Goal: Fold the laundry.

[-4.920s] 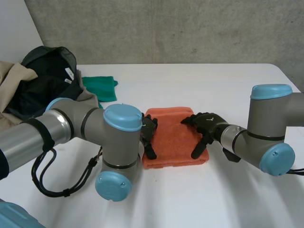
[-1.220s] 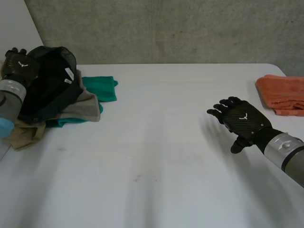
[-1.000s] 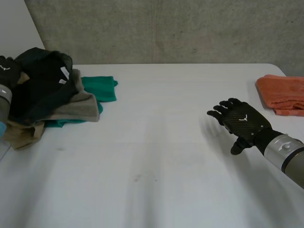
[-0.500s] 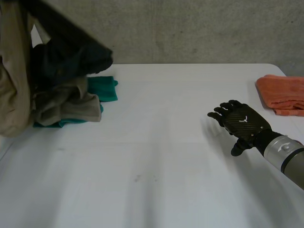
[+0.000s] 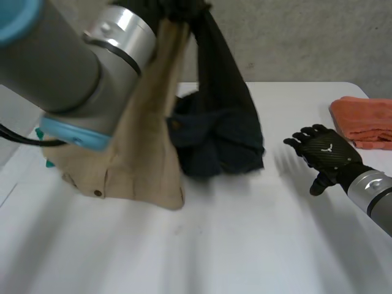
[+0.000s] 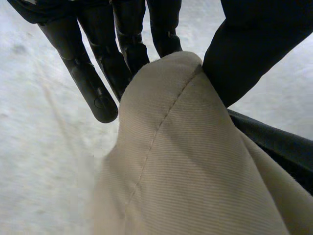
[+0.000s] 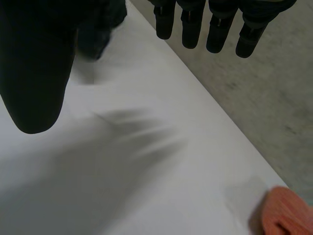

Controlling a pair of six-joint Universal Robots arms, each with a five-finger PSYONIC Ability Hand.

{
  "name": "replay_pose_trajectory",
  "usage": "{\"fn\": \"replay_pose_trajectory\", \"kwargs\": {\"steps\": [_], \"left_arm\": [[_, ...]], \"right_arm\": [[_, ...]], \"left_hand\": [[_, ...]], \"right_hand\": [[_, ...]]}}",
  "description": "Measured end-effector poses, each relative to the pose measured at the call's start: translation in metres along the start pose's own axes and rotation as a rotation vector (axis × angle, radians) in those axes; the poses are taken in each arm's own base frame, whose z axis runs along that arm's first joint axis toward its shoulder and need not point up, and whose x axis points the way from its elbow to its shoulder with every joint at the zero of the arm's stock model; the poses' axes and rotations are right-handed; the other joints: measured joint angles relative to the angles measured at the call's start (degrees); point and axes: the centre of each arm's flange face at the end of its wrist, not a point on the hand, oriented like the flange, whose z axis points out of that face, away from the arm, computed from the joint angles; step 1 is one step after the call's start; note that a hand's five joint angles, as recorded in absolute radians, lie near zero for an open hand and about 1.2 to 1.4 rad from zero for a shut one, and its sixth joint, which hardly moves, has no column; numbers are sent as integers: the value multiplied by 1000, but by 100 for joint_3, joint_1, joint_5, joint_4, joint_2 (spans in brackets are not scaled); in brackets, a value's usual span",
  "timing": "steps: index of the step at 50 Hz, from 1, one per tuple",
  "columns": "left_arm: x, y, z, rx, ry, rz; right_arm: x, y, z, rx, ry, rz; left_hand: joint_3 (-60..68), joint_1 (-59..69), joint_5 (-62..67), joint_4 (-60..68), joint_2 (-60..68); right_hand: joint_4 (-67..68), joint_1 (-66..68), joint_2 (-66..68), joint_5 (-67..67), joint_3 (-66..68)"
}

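Observation:
A beige garment point(image 5: 141, 153) and a black garment point(image 5: 220, 128) hang together from high over the middle of the white table point(image 5: 245, 245), their lower ends trailing on it. My left arm point(image 5: 67, 55) reaches across in front of them. In the left wrist view my left hand point(image 6: 129, 39) pinches a fold of the beige cloth point(image 6: 195, 161) between fingers and thumb, with black cloth point(image 6: 283, 147) beside it. My right hand point(image 5: 324, 153) hovers open over the table to the right of the garments, touching nothing; its straight fingers point(image 7: 190, 24) are spread.
A folded orange towel point(image 5: 364, 122) lies at the table's far right edge, beyond my right hand, and its corner point(image 7: 286, 215) is seen from the right wrist. A scrap of green cloth point(image 5: 48, 163) peeks out under my left arm.
My left hand has shut on the garments at the far left, lifted them and swung them over the middle of the table. My right hand has shifted slightly to the right.

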Motion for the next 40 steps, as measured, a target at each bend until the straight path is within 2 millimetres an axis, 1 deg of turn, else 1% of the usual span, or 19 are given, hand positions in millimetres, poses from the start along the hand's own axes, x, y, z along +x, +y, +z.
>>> {"fn": "replay_pose_trajectory", "kwargs": {"steps": [1,3,4,6,8,11,14,17,19,20,21,22,24,26,29,33,34,39,40], "left_arm": [[3,6,-1,-15,7,-7],[9,21,-5,-55,21,-19],[11,28,-7,-77,26,-22],[14,42,-12,-121,34,-22],[16,54,-19,-167,40,-16],[16,67,-30,-236,44,6],[12,72,-43,-299,40,38],[-1,71,-57,-352,19,80],[-7,71,-62,-366,7,93],[-15,70,-69,-387,-10,110],[-18,70,-71,-394,-15,115],[-26,71,-79,-418,-32,128],[-33,75,-87,-443,-45,138],[-36,80,-93,-463,-50,141],[-38,93,-98,-490,-52,141],[-38,117,-97,-514,-44,152],[-37,127,-96,-521,-38,164],[-37,161,-90,-548,-12,243],[-37,167,-88,-552,-6,264]], "right_arm": [[1,1,0,-6,10,0],[4,2,0,-19,32,1],[7,2,1,-27,47,2],[11,3,1,-37,71,7],[16,4,1,-45,93,17],[25,3,2,-49,126,56],[33,-2,0,-45,148,119],[39,-10,-4,-49,147,195],[40,-13,-5,-57,141,219],[39,-16,-8,-71,127,249],[39,-18,-9,-76,121,259],[36,-23,-14,-96,96,288],[30,-29,-18,-109,66,305],[21,-38,-22,-108,33,307],[2,-52,-27,-88,-27,291],[-28,-65,-30,-62,-109,276],[-40,-67,-30,-59,-138,280],[-78,-68,-28,-61,-229,310],[-85,-66,-26,-63,-243,316]], "left_hand": [[-148,-195,-125,-214,-230],[-2035,-2267,-1845,-2138,-2080],[-2600,-2778,-2306,-2598,-2656],[-4212,-4601,-4041,-4356,-4380],[-5309,-5373,-5036,-5411,-5354],[-5404,-5373,-5105,-5531,-5459],[-5404,-5373,-5105,-5531,-5459],[-5404,-5373,-5105,-5531,-5459],[-5404,-5373,-5107,-5531,-5459],[-5404,-5373,-5105,-5531,-5459],[-5404,-5373,-5105,-5531,-5459],[-5404,-5373,-5107,-5531,-5459],[-5404,-5373,-5105,-5531,-5459],[-5404,-5373,-5105,-5531,-5459],[-5404,-5373,-5107,-5531,-5459],[-5404,-5373,-5107,-5531,-5459],[-5404,-5373,-5107,-5531,-5459],[-5404,-5373,-5105,-5531,-5459],[-5146,-5029,-4862,-5254,-5143]], "right_hand": [[0,0,0,0,0],[0,0,0,0,0],[0,0,0,0,0],[0,0,0,0,0],[0,0,0,0,0],[0,0,0,0,0],[0,0,0,0,0],[0,0,0,0,0],[0,0,0,0,0],[0,0,0,0,0],[0,0,0,0,0],[0,0,0,0,0],[0,0,0,0,0],[0,0,0,0,0],[0,0,0,0,0],[0,0,0,0,0],[0,0,0,0,0],[0,0,0,0,0],[0,0,0,0,0]]}}
